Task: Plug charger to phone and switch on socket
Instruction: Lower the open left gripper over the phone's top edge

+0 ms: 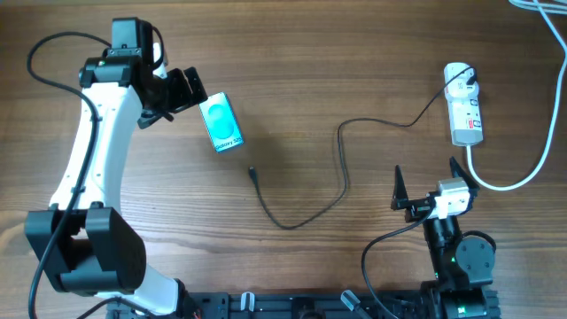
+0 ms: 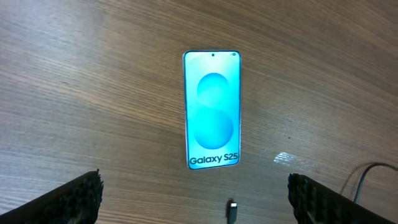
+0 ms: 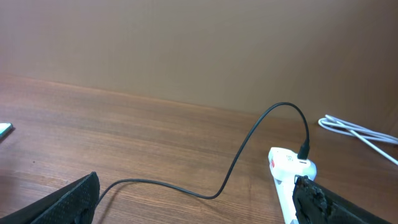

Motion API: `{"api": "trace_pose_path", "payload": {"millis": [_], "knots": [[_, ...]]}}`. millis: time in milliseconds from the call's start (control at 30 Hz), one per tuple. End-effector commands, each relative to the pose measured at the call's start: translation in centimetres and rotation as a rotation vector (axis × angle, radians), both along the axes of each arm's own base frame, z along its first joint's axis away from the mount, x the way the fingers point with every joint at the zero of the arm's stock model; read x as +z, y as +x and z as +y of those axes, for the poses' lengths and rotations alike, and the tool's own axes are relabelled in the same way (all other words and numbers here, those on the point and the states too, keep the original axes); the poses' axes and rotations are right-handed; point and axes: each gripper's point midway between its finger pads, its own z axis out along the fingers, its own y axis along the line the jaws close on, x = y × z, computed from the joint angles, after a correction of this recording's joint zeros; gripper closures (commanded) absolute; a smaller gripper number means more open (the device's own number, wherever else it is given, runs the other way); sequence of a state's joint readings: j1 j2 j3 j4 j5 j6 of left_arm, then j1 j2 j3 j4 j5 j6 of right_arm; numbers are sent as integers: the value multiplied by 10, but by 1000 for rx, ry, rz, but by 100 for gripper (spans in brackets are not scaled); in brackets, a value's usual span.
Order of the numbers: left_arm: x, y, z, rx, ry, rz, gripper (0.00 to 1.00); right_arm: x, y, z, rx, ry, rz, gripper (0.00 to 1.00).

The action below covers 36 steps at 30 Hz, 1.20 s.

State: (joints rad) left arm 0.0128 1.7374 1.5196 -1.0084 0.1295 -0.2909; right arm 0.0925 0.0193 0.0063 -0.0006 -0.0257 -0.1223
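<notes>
Wood-grain bench [image 1: 292, 71] beneath us, and the phone [image 2: 212, 109] lies flat, screen lit, on our left. The connector tip [image 2: 231, 210] of the charger [image 1: 343, 164] rests just short of its Galaxy end, not in. The plug [image 3: 303, 151] looks seated in the socket [image 1: 463, 111], far right; its switch we cannot read. Our left fingers [image 2: 74, 199] spread above the phone, our right fingers [image 3: 68, 202] spread near the socket, both empty. Bare bench rings the phone, edges well off.

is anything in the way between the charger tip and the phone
Nothing visible. The cable tip lies on the table just short of the phone's "Galaxy S25" end, with only bare wood between them. The left gripper, jaws open, also has a clear line to the phone.
</notes>
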Motion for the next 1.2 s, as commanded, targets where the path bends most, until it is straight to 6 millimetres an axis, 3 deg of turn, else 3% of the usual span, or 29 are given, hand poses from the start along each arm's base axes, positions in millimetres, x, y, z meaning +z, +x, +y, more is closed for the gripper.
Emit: {"api": "trace_pose_path", "payload": {"millis": [0, 1033, 1167], "knots": [[1, 5, -10, -15, -17, -8, 0, 3, -1, 1, 8, -7, -15, 0], [5, 17, -12, 6, -17, -57, 0, 3, -1, 1, 8, -7, -15, 0], [-5, 18, -12, 6, -17, -60, 0, 3, -1, 1, 8, -7, -15, 0]]}}
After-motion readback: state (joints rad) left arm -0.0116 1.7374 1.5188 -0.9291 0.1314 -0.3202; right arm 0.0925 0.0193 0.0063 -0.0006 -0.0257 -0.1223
